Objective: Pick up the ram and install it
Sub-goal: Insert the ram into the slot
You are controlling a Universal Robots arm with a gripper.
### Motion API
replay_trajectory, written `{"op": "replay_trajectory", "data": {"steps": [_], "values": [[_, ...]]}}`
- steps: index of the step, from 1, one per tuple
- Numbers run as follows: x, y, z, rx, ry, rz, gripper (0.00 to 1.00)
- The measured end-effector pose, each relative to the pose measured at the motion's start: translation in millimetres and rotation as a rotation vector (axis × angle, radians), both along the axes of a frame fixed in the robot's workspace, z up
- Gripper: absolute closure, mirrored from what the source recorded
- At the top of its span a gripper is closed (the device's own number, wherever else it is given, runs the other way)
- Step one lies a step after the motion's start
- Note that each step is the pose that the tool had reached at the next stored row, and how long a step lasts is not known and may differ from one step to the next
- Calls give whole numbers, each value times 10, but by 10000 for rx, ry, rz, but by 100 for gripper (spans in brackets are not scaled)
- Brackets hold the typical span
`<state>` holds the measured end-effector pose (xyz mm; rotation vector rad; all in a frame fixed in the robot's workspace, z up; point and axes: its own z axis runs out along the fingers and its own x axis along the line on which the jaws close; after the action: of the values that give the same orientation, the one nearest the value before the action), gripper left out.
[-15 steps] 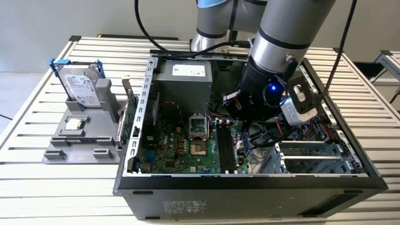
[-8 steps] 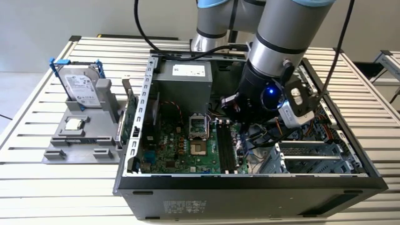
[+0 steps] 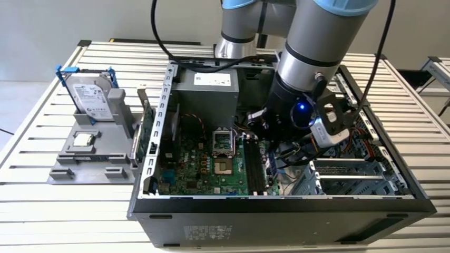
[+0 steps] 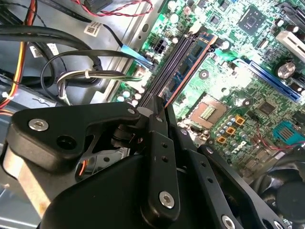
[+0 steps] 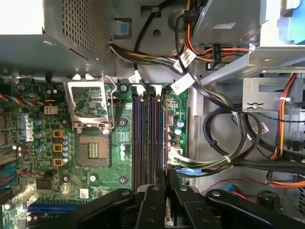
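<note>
The ram (image 4: 194,53) is a thin bluish board with an orange lower edge. It stands on edge between my gripper's (image 4: 158,104) shut black fingers. In the first wrist view the ram (image 5: 165,138) shows as a thin line running from the gripper (image 5: 167,175) along the outermost of the dark memory slots (image 5: 143,138), on the cable side. Whether it sits in that slot or just above it I cannot tell. In the exterior view the gripper (image 3: 281,158) is low inside the open computer case (image 3: 281,203), beside the slots (image 3: 254,168).
An open, empty processor socket (image 5: 93,148) lies beside the slots. Cable bundles (image 5: 224,143) crowd the other side. Left of the case in the exterior view, a grey fixture (image 3: 91,171) holds a hard drive in a blue bracket (image 3: 90,97) and a small silver chip (image 3: 84,139).
</note>
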<state>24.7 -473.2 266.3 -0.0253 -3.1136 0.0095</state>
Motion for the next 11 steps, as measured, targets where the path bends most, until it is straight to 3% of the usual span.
{"op": "replay_trajectory", "data": {"steps": [5,11], "values": [[-1,0,-59,-3,0,0,100],[-1,0,-66,-2,6,-1,100]]}}
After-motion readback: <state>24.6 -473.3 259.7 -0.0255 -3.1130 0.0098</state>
